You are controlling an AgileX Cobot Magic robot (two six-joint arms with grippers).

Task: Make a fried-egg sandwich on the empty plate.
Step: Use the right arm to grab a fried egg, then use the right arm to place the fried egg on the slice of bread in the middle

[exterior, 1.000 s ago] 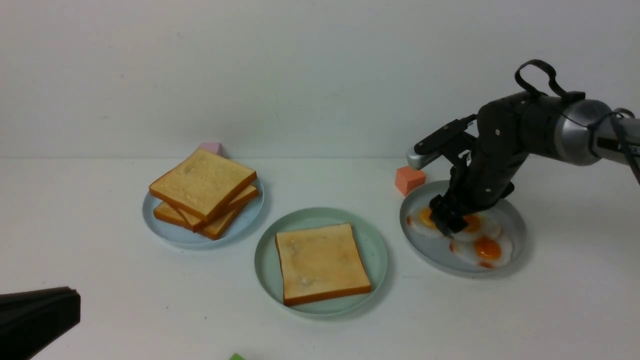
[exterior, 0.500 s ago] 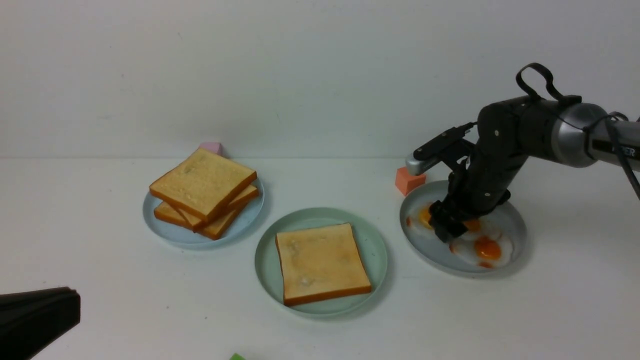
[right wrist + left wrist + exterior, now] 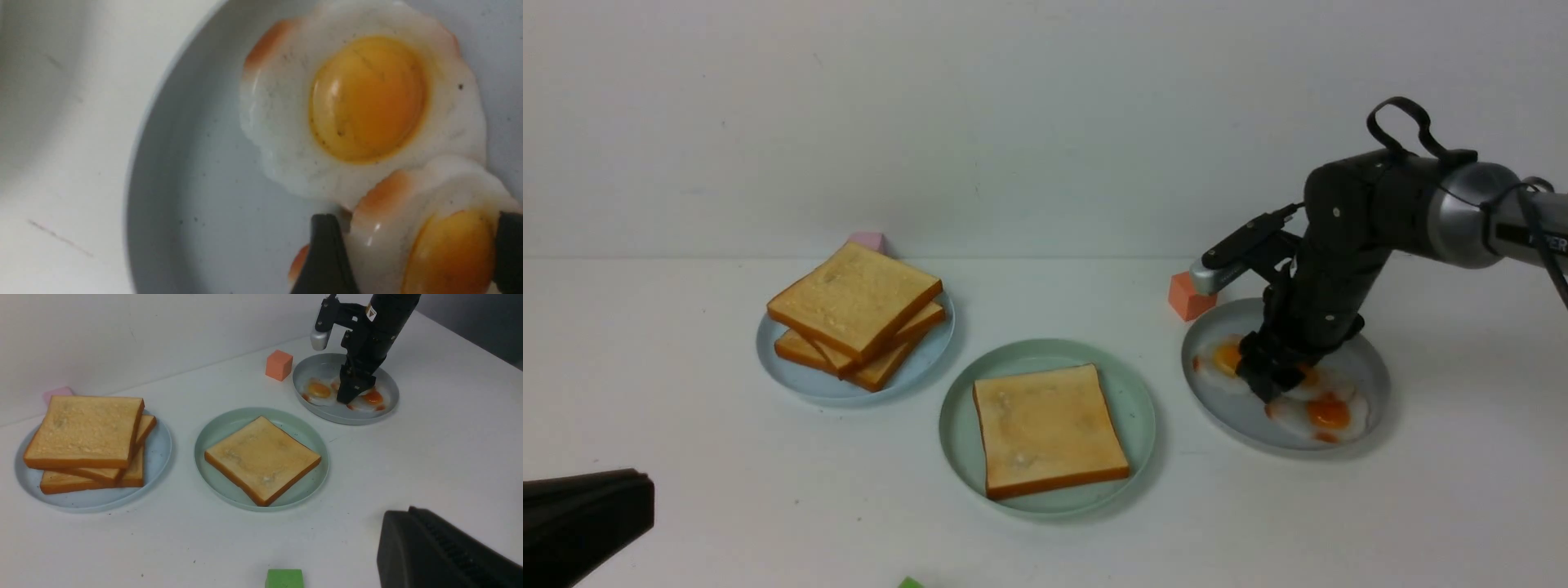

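One square slice of golden-brown toast with an orange-brown crust (image 3: 1049,433) lies flat on the round, mint-green plate (image 3: 1127,412). This is the sandwich's bottom slice, and its top is bare. The plate sits in the middle of the white table (image 3: 768,506).

On the right is a round, blue-grey plate (image 3: 1233,412) with three eggs on it. The big black right gripper (image 3: 1272,382) reaches down over them. Its two tips stand apart, with a white fried egg with a shiny orange yolk (image 3: 449,253) between them. They squeeze it. Another white egg with a round yellow-orange yolk (image 3: 367,98) lies right beside it. The third egg with a dark orange yolk (image 3: 1329,412) is at the near side of the same plate.

On the left, three toast slices are piled crookedly (image 3: 854,302) on a pale blue plate (image 3: 923,359). A pink block (image 3: 870,240) peeks out behind them. An orange block (image 3: 1188,298) is just beside the egg plate. A bright green block (image 3: 284,578) is on the near side.

The black left gripper (image 3: 416,516) is shut, away from the food.
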